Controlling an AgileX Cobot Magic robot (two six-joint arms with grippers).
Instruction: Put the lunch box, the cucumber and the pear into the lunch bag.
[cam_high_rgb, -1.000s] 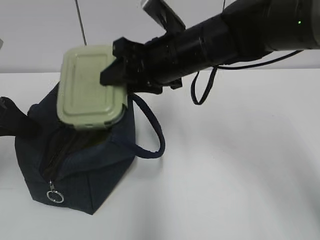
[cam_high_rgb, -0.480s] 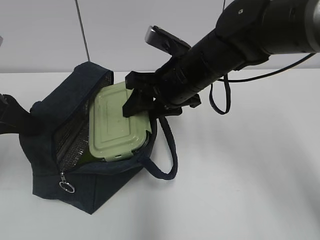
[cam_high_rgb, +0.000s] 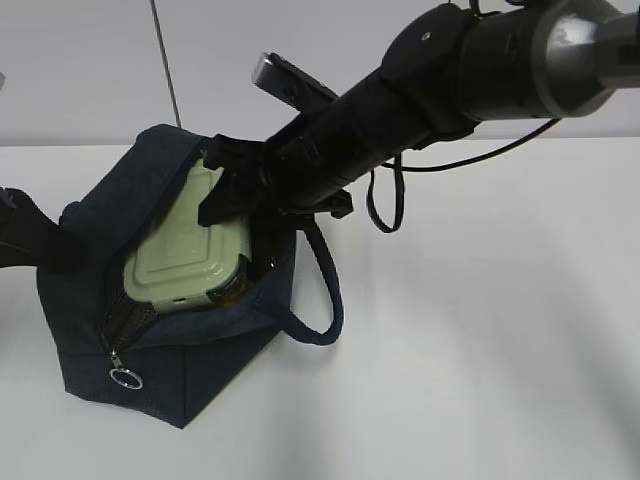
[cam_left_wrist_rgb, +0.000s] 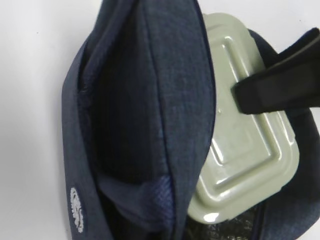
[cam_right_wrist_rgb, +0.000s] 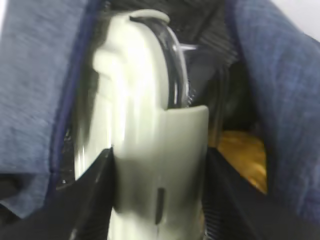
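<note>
The navy lunch bag (cam_high_rgb: 200, 360) stands open at the left, foil lining showing. The lunch box (cam_high_rgb: 185, 255), sage-green lid up and tilted, sits partly inside its mouth. My right gripper (cam_high_rgb: 232, 190) grips the box's far end; the right wrist view shows the fingers (cam_right_wrist_rgb: 95, 195) on both sides of the box (cam_right_wrist_rgb: 145, 125). My left gripper (cam_high_rgb: 50, 240) is at the bag's left side, apparently pinching the fabric (cam_left_wrist_rgb: 150, 100); its fingers are hidden. A yellow-brown patch (cam_right_wrist_rgb: 242, 155) deep in the bag may be the pear. The cucumber is hidden.
The bag's loop handle (cam_high_rgb: 325, 290) hangs over its right side, under my right arm. The silver zip pull ring (cam_high_rgb: 125, 378) hangs at the bag's front corner. White table (cam_high_rgb: 480, 350) stretches to the right and front; a grey wall is behind.
My right gripper has carried the lunch box down from above the bag into its open mouth. The bag's far flap now stands open. The left arm has stayed put.
</note>
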